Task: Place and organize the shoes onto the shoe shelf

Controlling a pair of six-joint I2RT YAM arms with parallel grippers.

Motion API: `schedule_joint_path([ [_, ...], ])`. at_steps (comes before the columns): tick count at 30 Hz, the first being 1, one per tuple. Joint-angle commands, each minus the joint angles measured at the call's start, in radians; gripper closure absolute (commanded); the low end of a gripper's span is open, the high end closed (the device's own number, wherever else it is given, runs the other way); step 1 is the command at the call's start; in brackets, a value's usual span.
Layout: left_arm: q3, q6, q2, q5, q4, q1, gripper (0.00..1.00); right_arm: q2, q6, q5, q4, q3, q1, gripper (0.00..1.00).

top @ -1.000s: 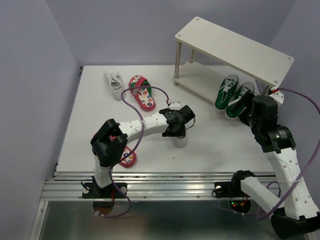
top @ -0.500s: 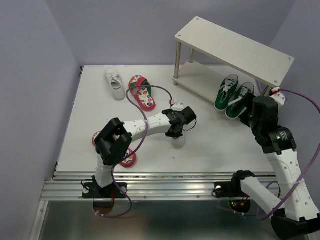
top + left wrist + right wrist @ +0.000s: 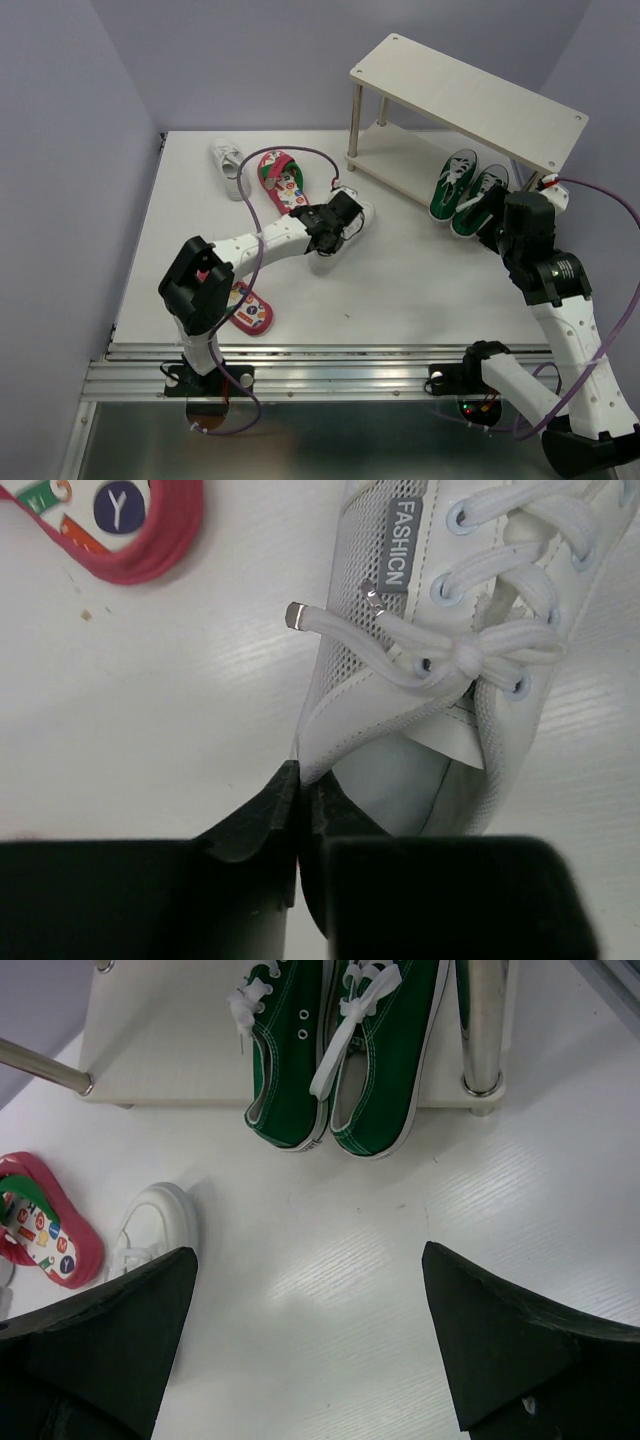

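Transport step judged in hand: left gripper (image 3: 298,815) clenched on the heel collar of the white sneaker (image 3: 440,660), centre of the top view; next move calls for carrying it to the shoe shelf (image 3: 470,95), upper right; right gripper (image 3: 310,1330) released.

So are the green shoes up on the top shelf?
No, both green sneakers sit side by side on the lower board of the shoe shelf.

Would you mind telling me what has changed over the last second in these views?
The left gripper, shut on the collar of the white sneaker, has drawn it away from the bases and leftward, toward the far flip-flop. The right gripper, the green sneakers on the shelf and the other shoes stayed put.
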Motion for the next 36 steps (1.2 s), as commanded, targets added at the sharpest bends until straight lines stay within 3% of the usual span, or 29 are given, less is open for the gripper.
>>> schedule_joint_path([
  [1, 0.037, 0.08, -0.047, 0.053, 0.115, 0.077, 0.5, -0.006, 0.004, 0.023, 0.01, 0.024, -0.007, 0.0],
  [3, 0.04, 0.072, -0.043, 0.09, 0.1, 0.089, 0.23, -0.006, 0.001, 0.032, 0.007, 0.027, -0.007, 0.0],
  [6, 0.046, 0.042, -0.044, 0.111, 0.07, 0.089, 0.16, -0.003, 0.0, 0.037, 0.007, 0.028, -0.007, 0.0],
  [12, 0.08, -0.125, -0.052, 0.108, -0.052, 0.089, 0.17, 0.015, -0.006, 0.043, 0.013, 0.034, -0.007, 0.0],
  [19, 0.109, -0.433, -0.035, 0.054, -0.187, 0.089, 0.25, 0.029, -0.012, 0.04, 0.025, 0.039, -0.007, 0.0],
  [24, 0.071, -0.519, -0.035, 0.024, -0.183, 0.092, 0.27, 0.031, -0.014, 0.04, 0.026, 0.036, -0.007, 0.0],
  [30, 0.042, -0.618, 0.008, 0.028, -0.183, 0.095, 0.4, 0.035, -0.011, 0.034, 0.028, 0.027, -0.007, 0.0],
  [36, -0.006, -0.653, 0.033, 0.068, -0.149, 0.095, 0.45, 0.034, -0.012, 0.035, 0.028, 0.03, -0.007, 0.0],
])
